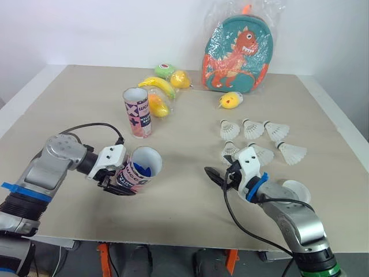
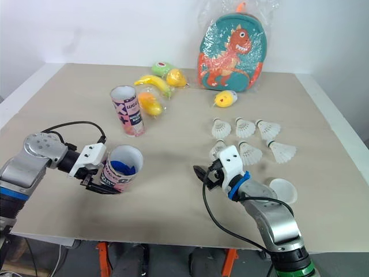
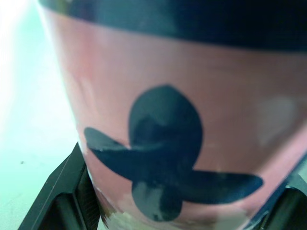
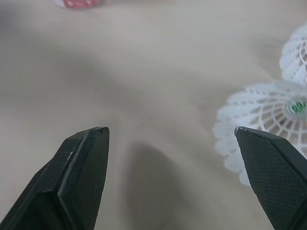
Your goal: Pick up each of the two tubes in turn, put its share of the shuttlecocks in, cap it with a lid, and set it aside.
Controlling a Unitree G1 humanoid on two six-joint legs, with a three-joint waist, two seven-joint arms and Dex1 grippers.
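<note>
We see the left hand (image 1: pixel 115 186) clamped on a pink tube (image 1: pixel 138 168), gripping it low on its body and holding it tilted near the table's (image 1: pixel 69 98) front left, with the open mouth turned up and toward the right arm. Something blue shows inside the tube, though we cannot tell what it is. In the left wrist view the black fingers (image 3: pixel 62 191) press on either side of the tube's printed wall. The second tube (image 1: pixel 138 112) stands upright on the table behind the first and apart from it, with its mouth open. The right hand (image 1: pixel 219 175) hangs low over the table with its fingers spread wide and holding nothing. In the right wrist view bare tabletop lies between them and the nearest shuttlecock (image 4: pixel 261 115) sits just beside one fingertip; we cannot tell whether they touch. Six white shuttlecocks (image 1: pixel 252 128) rest on the table in two loose rows of three, beyond and to the right of that hand. A white lid (image 1: pixel 297 189) lies by the right forearm, near the table's front right. Along the far side we see a dinosaur backpack (image 1: pixel 236 55) in a plastic wrap, a banana (image 1: pixel 157 85) among other toy fruit, and a small yellow toy (image 1: pixel 230 100).
</note>
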